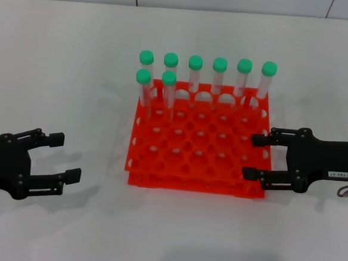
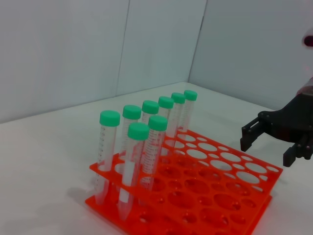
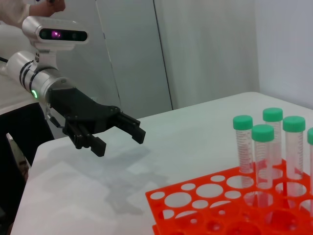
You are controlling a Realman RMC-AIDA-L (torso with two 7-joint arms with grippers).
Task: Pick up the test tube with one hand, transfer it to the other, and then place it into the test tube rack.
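Note:
The orange-red test tube rack (image 1: 201, 168) stands at the middle of the white table. Several green-capped test tubes (image 1: 195, 72) stand upright in it, most in the back row and two in the second row at the left. No tube lies on the table. My left gripper (image 1: 65, 157) is open and empty, low at the left, well apart from the rack. My right gripper (image 1: 253, 156) is open and empty, its fingertips at the rack's right edge. The left wrist view shows the rack (image 2: 220, 196), tubes (image 2: 146, 137) and right gripper (image 2: 266, 147). The right wrist view shows the left gripper (image 3: 120, 142), rack (image 3: 195, 200) and tubes (image 3: 264, 147).
Grey wall panels (image 1: 231, 0) close off the back of the table. In the right wrist view a person (image 3: 14, 98) stands beyond the table's edge behind the left arm. Bare white table (image 1: 76, 70) lies to the left of the rack and in front of it.

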